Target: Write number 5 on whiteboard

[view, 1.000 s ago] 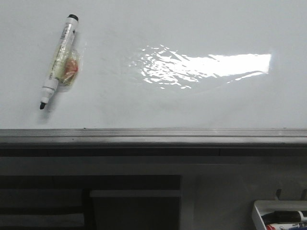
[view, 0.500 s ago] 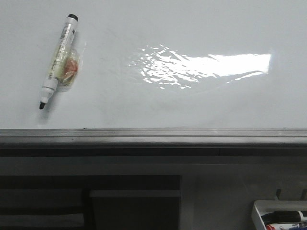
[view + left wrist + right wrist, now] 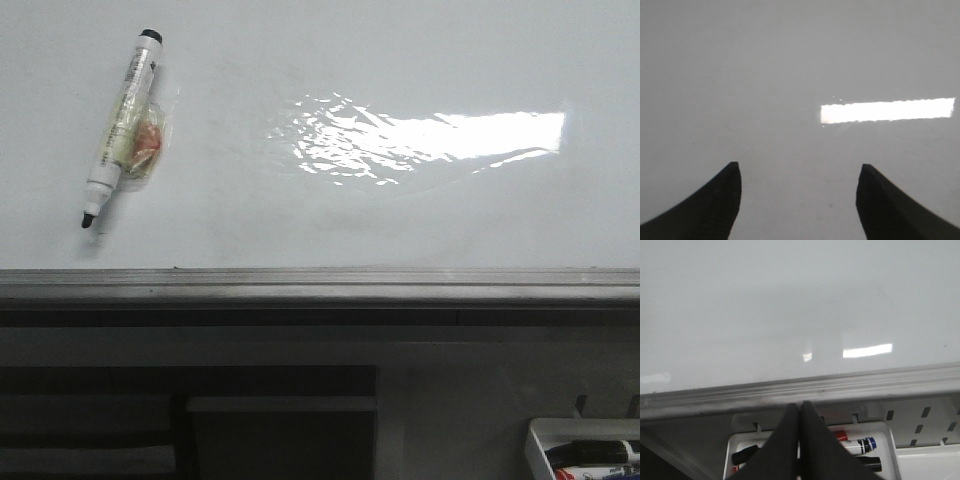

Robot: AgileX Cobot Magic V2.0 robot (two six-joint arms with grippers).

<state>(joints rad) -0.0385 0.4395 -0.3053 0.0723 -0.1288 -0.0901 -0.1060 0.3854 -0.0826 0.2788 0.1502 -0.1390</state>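
Whiteboard (image 3: 330, 70) fills far part of front view, grey rail (image 3: 320, 284) along its near edge, bright glare right of centre. Board surface blank, no digit drawn on it. Marker (image 3: 122, 128) lies on board at far left, tilted, black tip toward near side, uncapped, clear wrap around its middle. Small white tray (image 3: 540, 440) with markers at near right, below rail.

Left gripper (image 3: 797, 172) over bare board, fingers wide apart, holds nothing. Right gripper (image 3: 800, 412) above tray, fingers pressed together, nothing between.
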